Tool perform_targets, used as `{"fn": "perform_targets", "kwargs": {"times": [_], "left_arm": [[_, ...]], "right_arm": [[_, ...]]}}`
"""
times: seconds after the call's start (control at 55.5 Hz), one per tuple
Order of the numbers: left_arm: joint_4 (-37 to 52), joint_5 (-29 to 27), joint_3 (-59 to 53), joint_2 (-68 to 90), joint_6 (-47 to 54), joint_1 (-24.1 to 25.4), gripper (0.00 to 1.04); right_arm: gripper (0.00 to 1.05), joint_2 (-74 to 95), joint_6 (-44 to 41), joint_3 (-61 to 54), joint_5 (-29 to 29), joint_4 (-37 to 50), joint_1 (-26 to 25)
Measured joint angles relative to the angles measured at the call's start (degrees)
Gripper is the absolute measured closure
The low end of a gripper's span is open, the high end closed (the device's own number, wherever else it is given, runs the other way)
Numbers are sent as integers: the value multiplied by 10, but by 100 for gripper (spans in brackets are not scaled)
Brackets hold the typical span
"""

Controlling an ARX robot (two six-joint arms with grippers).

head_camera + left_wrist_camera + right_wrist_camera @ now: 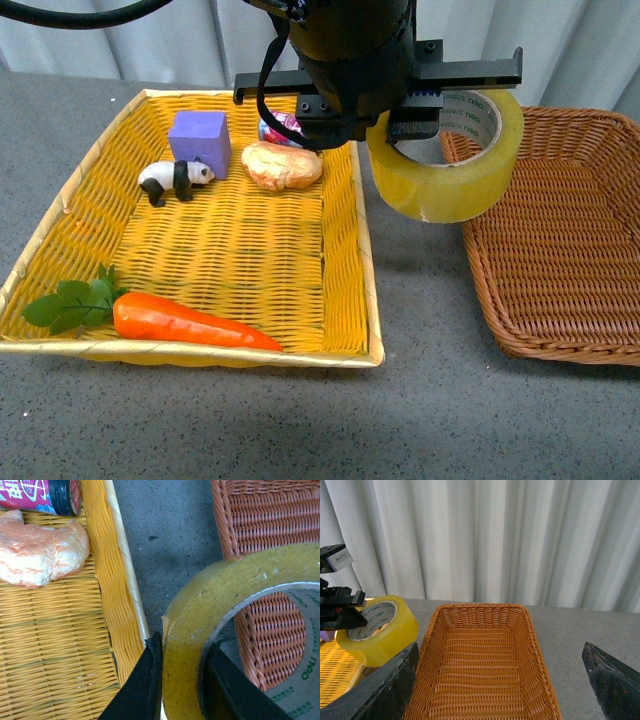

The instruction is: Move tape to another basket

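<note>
Two black fingers (142, 680) of the left gripper (181, 680) are clamping the wall of the tape (450, 185), one outside the roll and one inside its core. The left arm is reaching in from above. The roll is hanging tilted over the grey table (420, 290) strip between the yellow basket (371, 290) and the basket (520, 300), overlapping the latter's left rim. Farther right, the right gripper (497, 690) is standing wide open, gripping nothing, facing the basket's interior.
</note>
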Motion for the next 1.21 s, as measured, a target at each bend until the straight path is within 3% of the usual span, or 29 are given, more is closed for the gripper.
{"fn": "perform_targets", "kwargs": {"times": [0.288, 0.397, 0.469, 0.739, 0.829, 1.046, 1.208], "left_arm": [[0, 0, 0, 0, 0, 0, 88], [0, 1, 0, 0, 2, 0, 88], [0, -1, 0, 0, 2, 0, 88], [1, -1, 0, 0, 2, 0, 88], [1, 0, 0, 0, 2, 0, 88], [1, -1, 0, 0, 2, 0, 88], [1, 0, 0, 0, 2, 0, 88]], "right_arm": [[9, 0, 0, 0, 0, 0, 0], [9, 78, -18, 49, 150, -106, 47], [9, 156, -18, 75, 168, -119, 50], [9, 449, -70, 186, 28, 52, 6], [9, 538, -86, 240, -11, 70, 0], [9, 741, -113, 410, -96, 7, 2], [9, 872, -151, 571, -158, -121, 15]]}}
